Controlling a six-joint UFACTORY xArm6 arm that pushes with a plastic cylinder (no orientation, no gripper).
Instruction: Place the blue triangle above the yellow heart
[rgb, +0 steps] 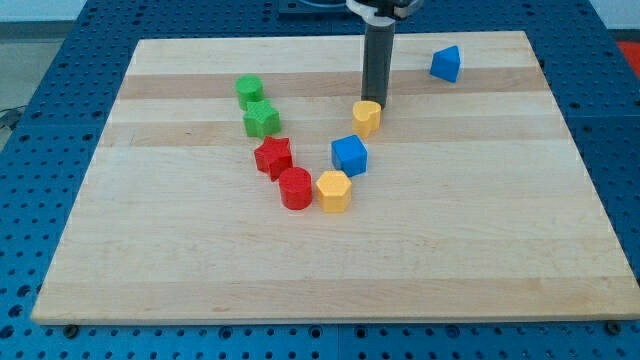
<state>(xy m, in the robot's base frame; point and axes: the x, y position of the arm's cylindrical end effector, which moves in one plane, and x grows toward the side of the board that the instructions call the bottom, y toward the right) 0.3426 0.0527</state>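
Note:
The blue triangle (446, 63) lies near the view's top right of the wooden board (500, 230). The yellow heart (367, 117) lies near the board's middle top. My tip (374, 102) is the lower end of a dark rod and sits right at the heart's upper edge, touching or nearly touching it. The triangle is well to the right of and above my tip.
A blue cube (349, 155) lies just below the heart. A yellow hexagon (333, 191) and a red cylinder (295, 188) lie lower down. A red star (272, 157), a green star (261, 120) and a green cylinder (249, 91) lie to the left.

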